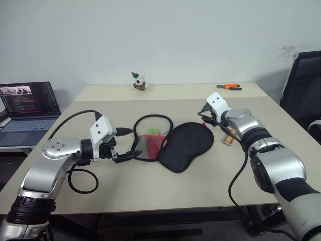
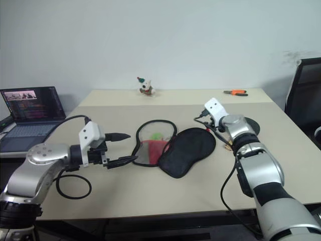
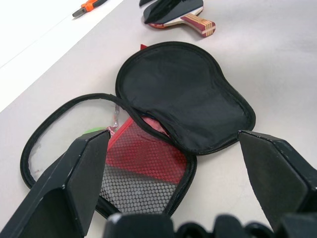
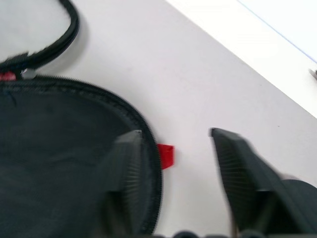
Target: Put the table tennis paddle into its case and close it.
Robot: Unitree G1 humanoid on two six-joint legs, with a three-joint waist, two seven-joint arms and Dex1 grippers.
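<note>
The case (image 1: 185,145) lies open at the table's middle, its black flap folded toward the right and its mesh half with the red section (image 3: 143,158) to the left. The table tennis paddle (image 3: 183,17) lies flat just right of the case, mostly behind my right forearm, its striped handle (image 1: 228,138) showing. My left gripper (image 1: 131,144) is open and empty, hovering at the case's left side and pointing across it. My right gripper (image 4: 178,148) is open above the flap's far right edge, with a small red tab (image 4: 166,154) on the table below it.
Orange-handled pliers (image 1: 230,87) lie at the far right of the table, and a small toy figure (image 1: 139,82) stands at the back middle. A laptop (image 1: 27,108) sits on a side surface to the left. A black chair (image 1: 303,85) stands to the right. A black cable loop (image 1: 83,181) hangs by my left arm.
</note>
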